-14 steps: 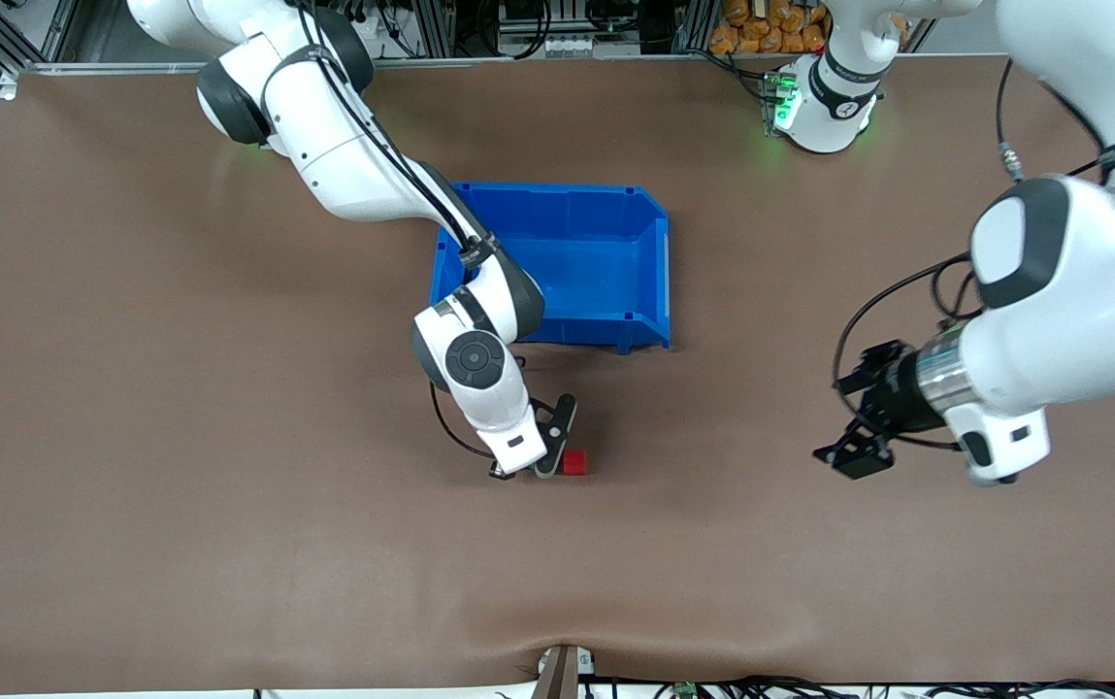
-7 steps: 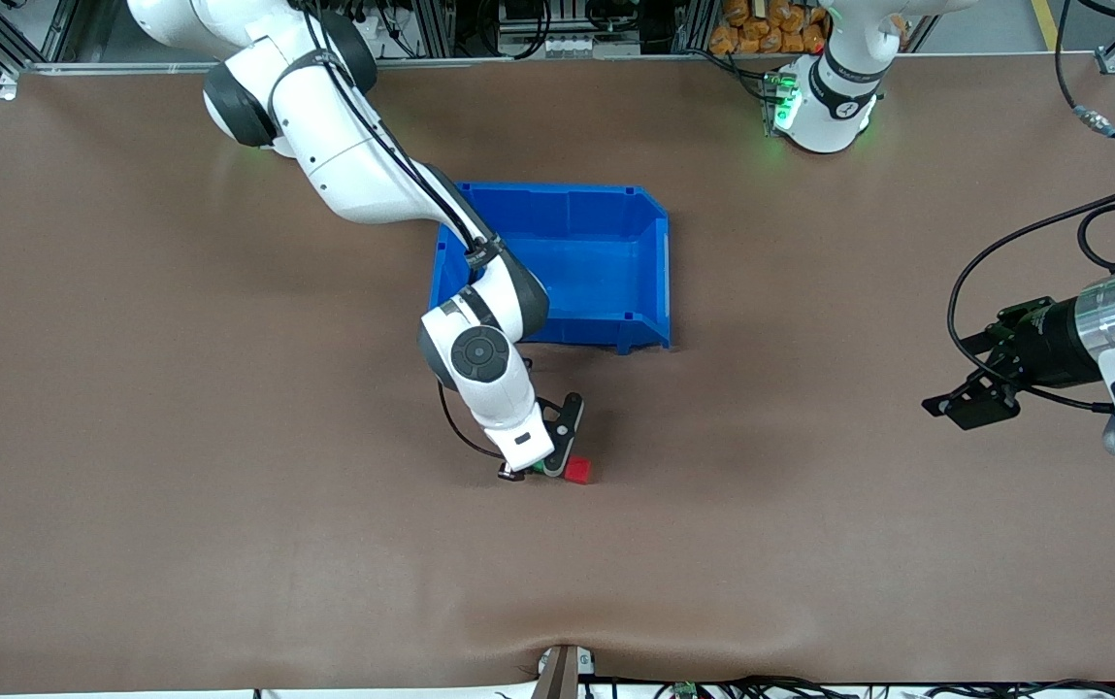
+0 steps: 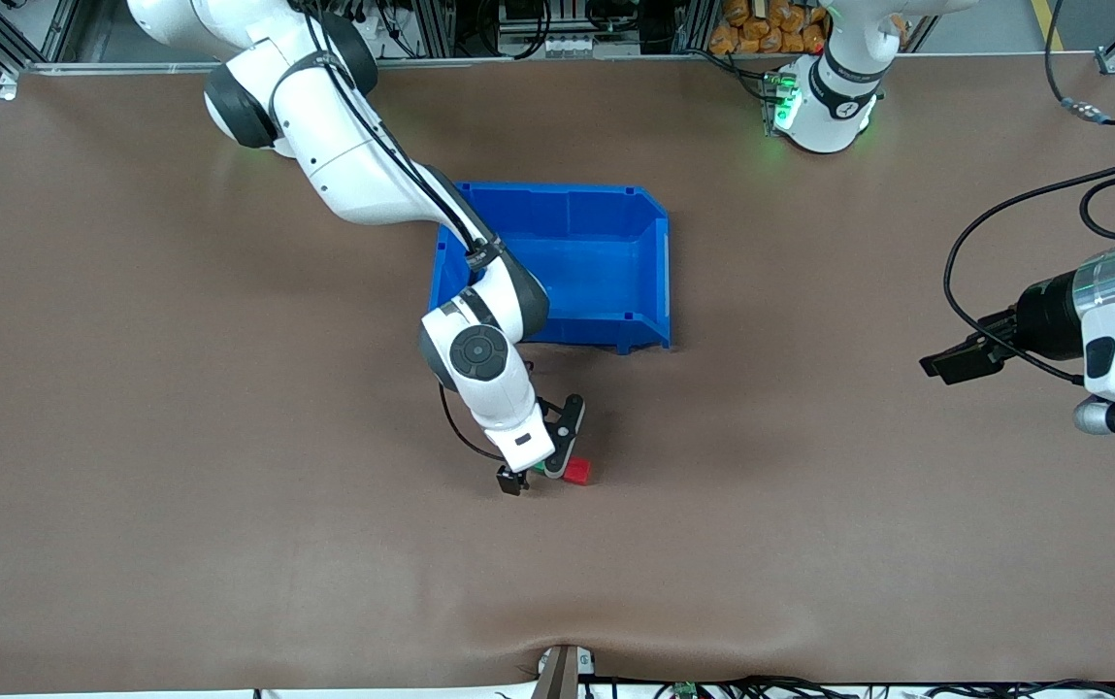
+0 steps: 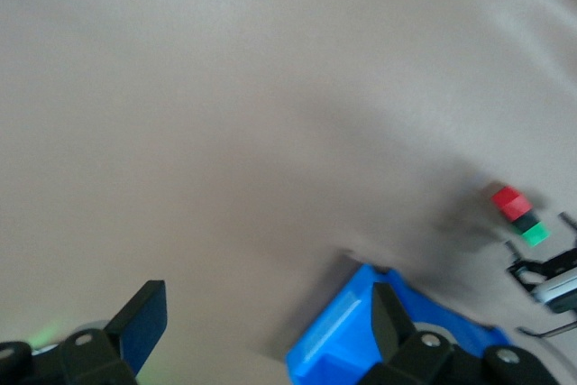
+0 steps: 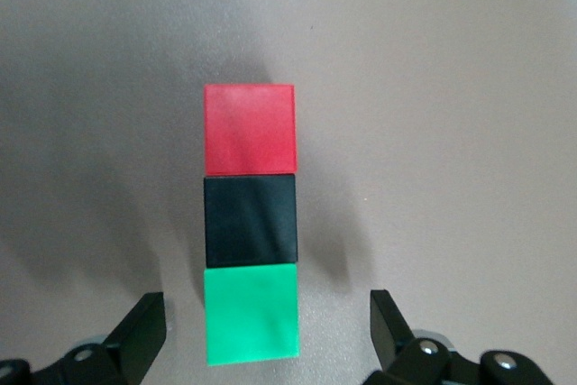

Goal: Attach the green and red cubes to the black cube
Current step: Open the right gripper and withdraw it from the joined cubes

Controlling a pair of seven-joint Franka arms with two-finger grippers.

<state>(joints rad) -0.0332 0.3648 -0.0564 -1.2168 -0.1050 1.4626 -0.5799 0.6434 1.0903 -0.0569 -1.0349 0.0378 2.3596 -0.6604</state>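
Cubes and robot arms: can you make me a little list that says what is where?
cubes: red cube, black cube and green cube touch in one row on the table, black in the middle
blue bin: farther from the front camera than the cubes
right end effector: open, just above the cube row, fingers either side of the green cube, holding nothing
left end effector: open, holding nothing, arm waits up over the left arm's end of the table

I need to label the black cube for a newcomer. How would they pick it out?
Start at the blue bin; nearer the front camera, under the right gripper, three cubes lie in a touching row. The black cube is the middle one, between the red cube and the green cube.
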